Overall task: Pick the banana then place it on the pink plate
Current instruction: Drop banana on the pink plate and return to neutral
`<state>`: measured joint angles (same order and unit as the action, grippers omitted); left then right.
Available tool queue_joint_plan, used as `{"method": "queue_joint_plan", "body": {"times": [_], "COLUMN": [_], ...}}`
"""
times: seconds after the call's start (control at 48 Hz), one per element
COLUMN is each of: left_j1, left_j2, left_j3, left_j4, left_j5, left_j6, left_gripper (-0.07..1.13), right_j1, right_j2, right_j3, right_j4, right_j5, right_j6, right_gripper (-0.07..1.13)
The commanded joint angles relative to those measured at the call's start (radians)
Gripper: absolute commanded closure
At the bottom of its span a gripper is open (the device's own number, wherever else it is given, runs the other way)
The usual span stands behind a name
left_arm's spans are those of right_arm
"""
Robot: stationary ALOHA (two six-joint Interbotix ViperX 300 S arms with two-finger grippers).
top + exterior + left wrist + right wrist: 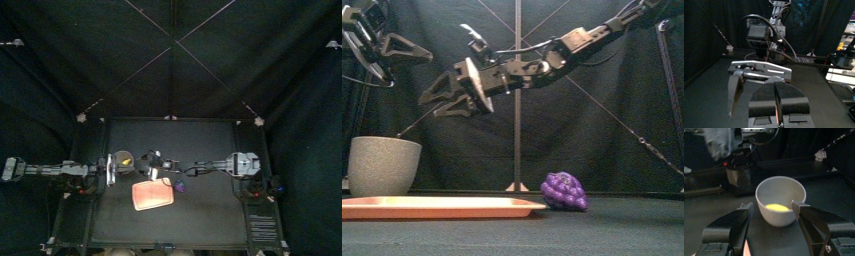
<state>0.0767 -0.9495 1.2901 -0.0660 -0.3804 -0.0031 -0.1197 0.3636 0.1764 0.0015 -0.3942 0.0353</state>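
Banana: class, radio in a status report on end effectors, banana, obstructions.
Right end effector open to right of grey cup. Left end effector shut, at table's left. Banana inside cup, not yet on pink plate. Purple grapes beside plate, not blocking cup.

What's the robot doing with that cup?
The right gripper hangs open to the right of the grey cup, and the yellow banana lies inside that cup. It has not grabbed the banana yet. The pink tray lies on the table near the cup, with purple grapes next to it. The left gripper rests shut at the table's left side.

Right gripper [773, 205] spread, left gripper [777, 87] closed
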Motion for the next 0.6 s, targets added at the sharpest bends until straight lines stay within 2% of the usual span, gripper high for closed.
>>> {"method": "queue_joint_plan", "body": {"times": [0.021, 0.271, 0.604], "left_j1": [0.005, 0.005, 0.014], "left_j2": [0.003, 0.003, 0.002], "left_j3": [-0.008, 0.012, 0.028], "left_j4": [-0.026, -0.060, -0.129], "left_j5": [-0.008, -0.008, -0.003], "left_j6": [0.000, 0.000, 0.006], "left_gripper": [1.02, 1.02, 1.02], "right_j1": [0.015, 0.063, 0.120], "right_j2": [-0.147, -0.313, -0.453], "right_j3": [0.141, 0.387, 0.571], "right_j4": [-0.002, -0.002, -0.008], "right_j5": [-0.110, -0.245, -0.264], "right_j6": [-0.002, -0.003, -0.003], "right_gripper": [0.10, 0.10, 0.10]}}
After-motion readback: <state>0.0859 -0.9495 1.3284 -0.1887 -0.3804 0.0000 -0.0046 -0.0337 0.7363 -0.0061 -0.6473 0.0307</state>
